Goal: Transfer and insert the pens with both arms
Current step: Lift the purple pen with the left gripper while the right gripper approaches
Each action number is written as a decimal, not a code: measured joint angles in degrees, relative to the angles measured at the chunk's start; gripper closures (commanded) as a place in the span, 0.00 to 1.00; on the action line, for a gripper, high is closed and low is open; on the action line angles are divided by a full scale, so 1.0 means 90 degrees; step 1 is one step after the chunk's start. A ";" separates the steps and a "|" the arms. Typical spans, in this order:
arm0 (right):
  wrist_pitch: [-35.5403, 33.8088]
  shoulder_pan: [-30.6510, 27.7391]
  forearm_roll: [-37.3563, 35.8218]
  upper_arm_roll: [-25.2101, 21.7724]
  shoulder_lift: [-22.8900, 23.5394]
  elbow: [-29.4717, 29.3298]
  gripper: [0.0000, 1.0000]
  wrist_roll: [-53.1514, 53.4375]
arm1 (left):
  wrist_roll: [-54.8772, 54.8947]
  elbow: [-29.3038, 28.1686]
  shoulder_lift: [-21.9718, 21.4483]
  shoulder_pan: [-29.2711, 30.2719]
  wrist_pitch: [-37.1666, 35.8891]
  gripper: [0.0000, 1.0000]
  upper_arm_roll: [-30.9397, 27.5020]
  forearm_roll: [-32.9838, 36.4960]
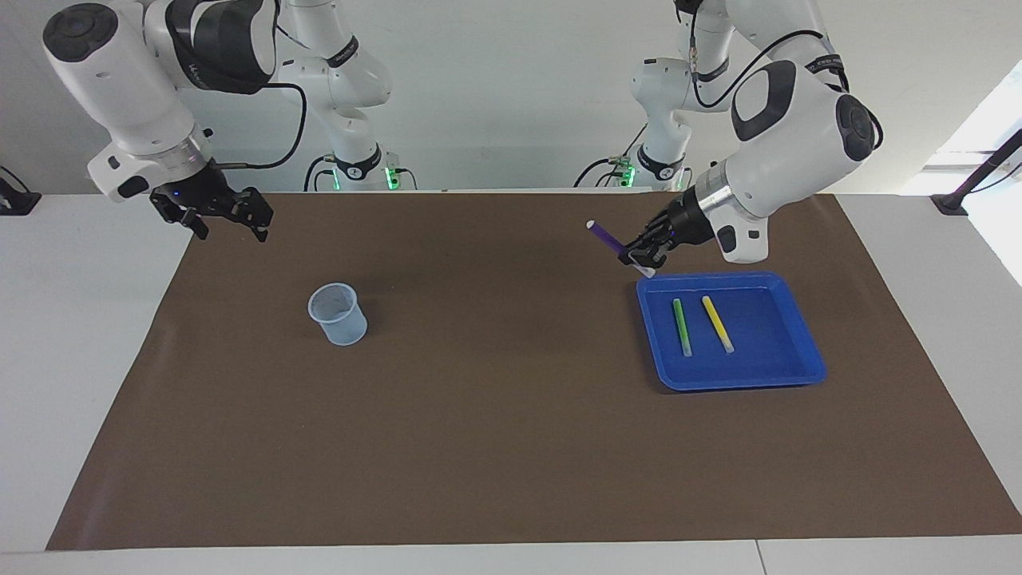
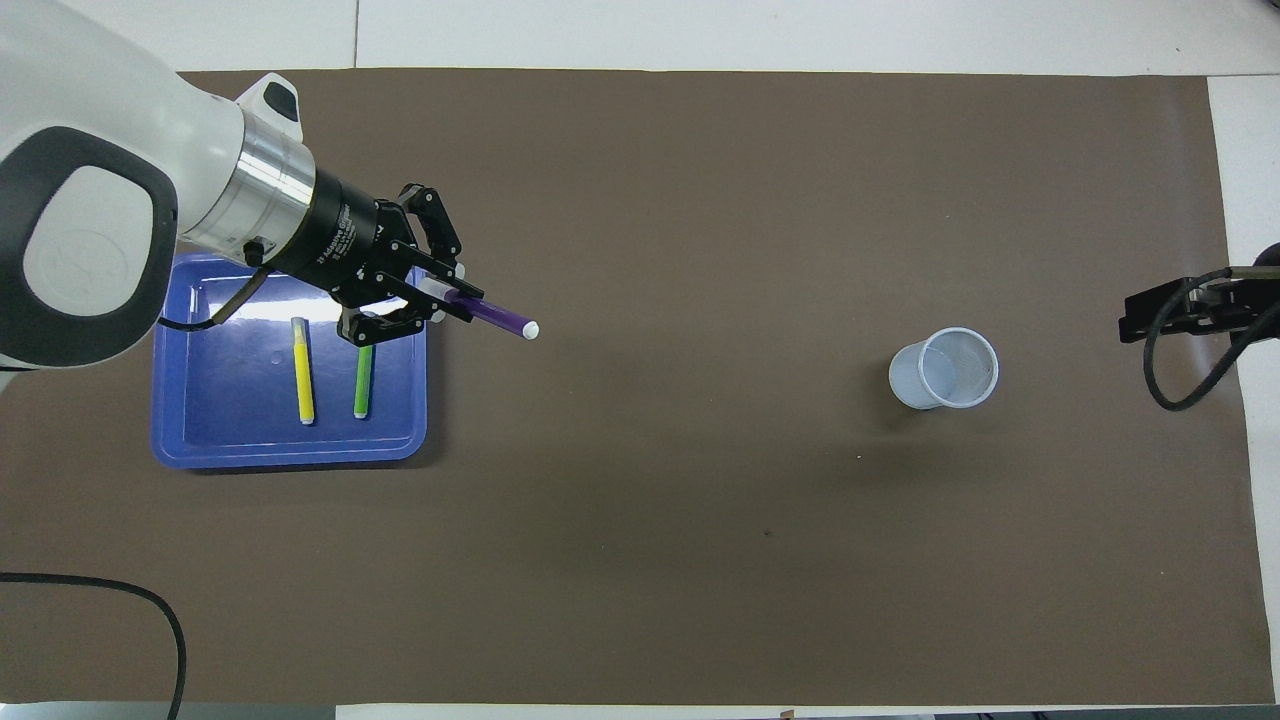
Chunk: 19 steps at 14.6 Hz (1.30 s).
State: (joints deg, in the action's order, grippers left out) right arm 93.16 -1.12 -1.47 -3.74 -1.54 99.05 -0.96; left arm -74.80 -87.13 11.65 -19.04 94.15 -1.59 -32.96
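Observation:
My left gripper [image 1: 643, 257] [image 2: 436, 300] is shut on the purple pen [image 1: 607, 236] [image 2: 492, 316] and hangs over the edge of the blue tray [image 1: 730, 382] [image 2: 290, 452] that faces the cup. The pen sticks out over the brown mat toward the cup, its pale end leading. The green pen [image 1: 681, 326] [image 2: 363, 380] and the yellow pen [image 1: 717, 323] [image 2: 303, 382] lie side by side in the tray. A clear plastic cup [image 1: 338, 314] [image 2: 944, 368] stands upright on the mat toward the right arm's end. My right gripper [image 1: 231, 226] [image 2: 1175, 308] waits open and empty above the mat's edge at that end.
The brown mat [image 1: 511, 447] covers most of the white table. The arm bases with green lights [image 1: 363, 172] stand at the robots' edge. A black cable [image 2: 150, 610] loops over the mat near the left arm's end.

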 measured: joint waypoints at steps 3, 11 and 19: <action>0.0000 0.0000 0.0000 0.0000 0.0000 0.0000 0.00 0.0000 | -0.1022 -0.0229 -0.0096 -0.0286 0.0357 1.00 0.0010 -0.0251; -0.0166 0.0003 0.0000 0.0004 -0.0002 0.0000 0.00 0.0000 | -0.2716 -0.1341 -0.0597 -0.1089 0.1431 1.00 0.0017 -0.1062; -0.0711 0.0762 0.1920 0.0379 -0.0350 0.0022 0.00 0.0000 | -0.3596 -0.2385 -0.1011 -0.2052 0.3197 1.00 0.0025 -0.1958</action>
State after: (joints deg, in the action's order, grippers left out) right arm 86.76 5.73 15.81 -0.33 -4.69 99.24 -0.96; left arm -107.16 -108.59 2.55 -37.51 122.93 -1.37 -50.58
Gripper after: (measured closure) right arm 0.000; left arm 0.824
